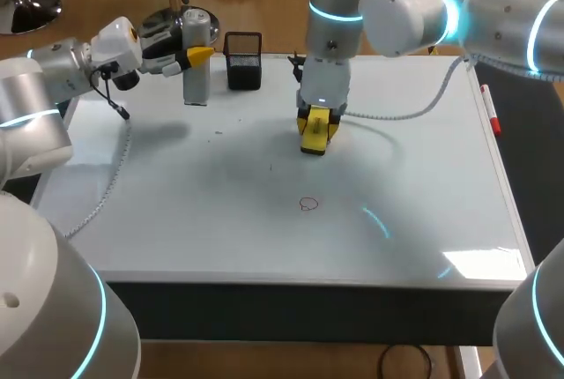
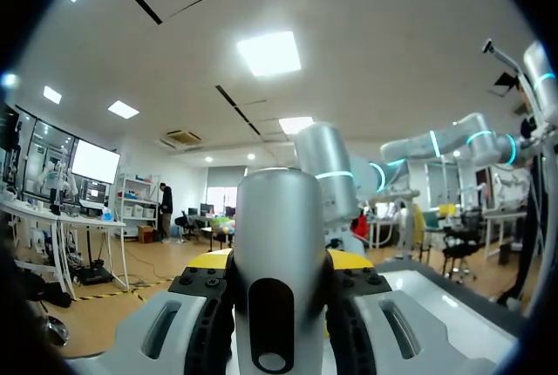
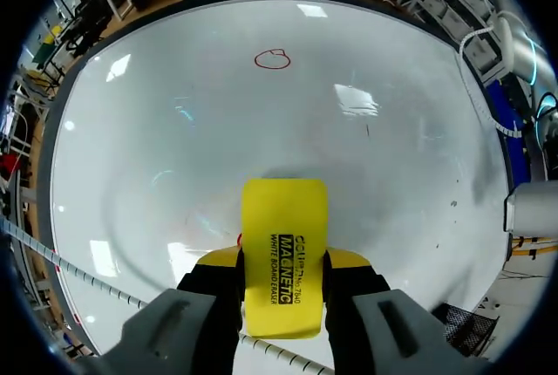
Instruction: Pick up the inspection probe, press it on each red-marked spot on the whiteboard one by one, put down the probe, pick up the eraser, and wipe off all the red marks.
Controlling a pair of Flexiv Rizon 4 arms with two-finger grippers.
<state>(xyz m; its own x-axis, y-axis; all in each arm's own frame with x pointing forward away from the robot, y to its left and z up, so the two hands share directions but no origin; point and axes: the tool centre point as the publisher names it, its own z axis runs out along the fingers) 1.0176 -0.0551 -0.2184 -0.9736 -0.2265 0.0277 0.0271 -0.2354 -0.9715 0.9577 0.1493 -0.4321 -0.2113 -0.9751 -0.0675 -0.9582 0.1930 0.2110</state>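
Note:
A silver cylindrical probe (image 1: 196,75) is held upright in the air over the back left of the whiteboard (image 1: 194,211). My left gripper (image 1: 199,55) is shut on its upper part. In the left wrist view the probe (image 2: 279,253) fills the gap between the fingers. My right gripper (image 1: 317,125) points down at the board's middle back, shut on a yellow eraser (image 1: 315,135) whose lower end rests on or just above the surface. In the right wrist view the eraser (image 3: 283,253) sits between the yellow tips. One small red circle mark (image 1: 307,204) (image 3: 272,59) lies ahead of it, nearer the front edge.
A black mesh holder (image 1: 243,60) stands at the back beside the probe. A red marker (image 1: 490,113) lies along the board's right edge. A white cable (image 1: 414,111) from my right arm loops over the board behind the eraser.

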